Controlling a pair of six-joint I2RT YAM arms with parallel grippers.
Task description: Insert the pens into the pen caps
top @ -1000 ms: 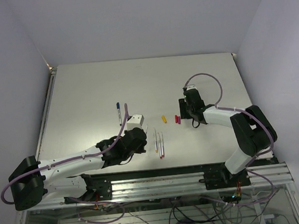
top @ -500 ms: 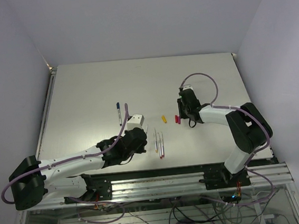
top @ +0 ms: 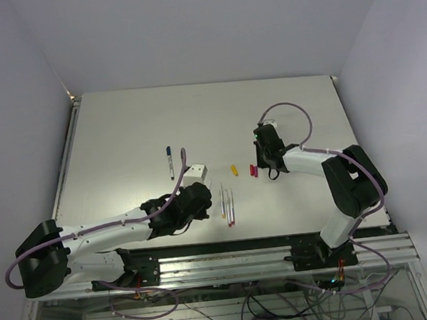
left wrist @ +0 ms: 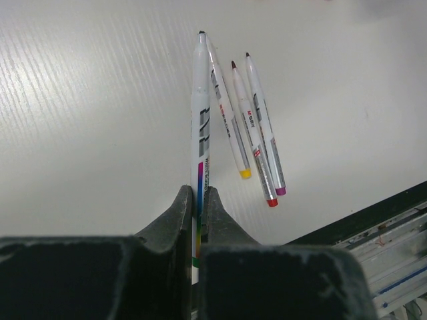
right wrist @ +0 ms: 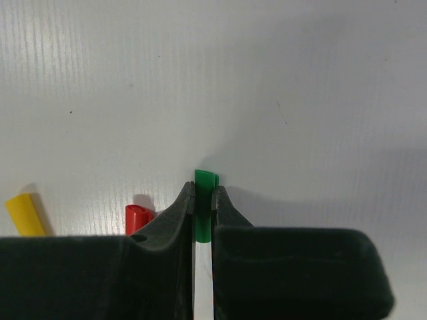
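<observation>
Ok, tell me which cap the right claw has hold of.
The green cap, pinched in the right claw; the red cap and yellow cap lie loose beside it.

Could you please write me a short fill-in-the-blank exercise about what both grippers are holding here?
The held cap in the right gripper is ___.
Beside the pen gripped by the left gripper, ___ more pens lie on the table.
In the right wrist view, the leftmost cap is ___.
Missing words: green; three; yellow.
</observation>
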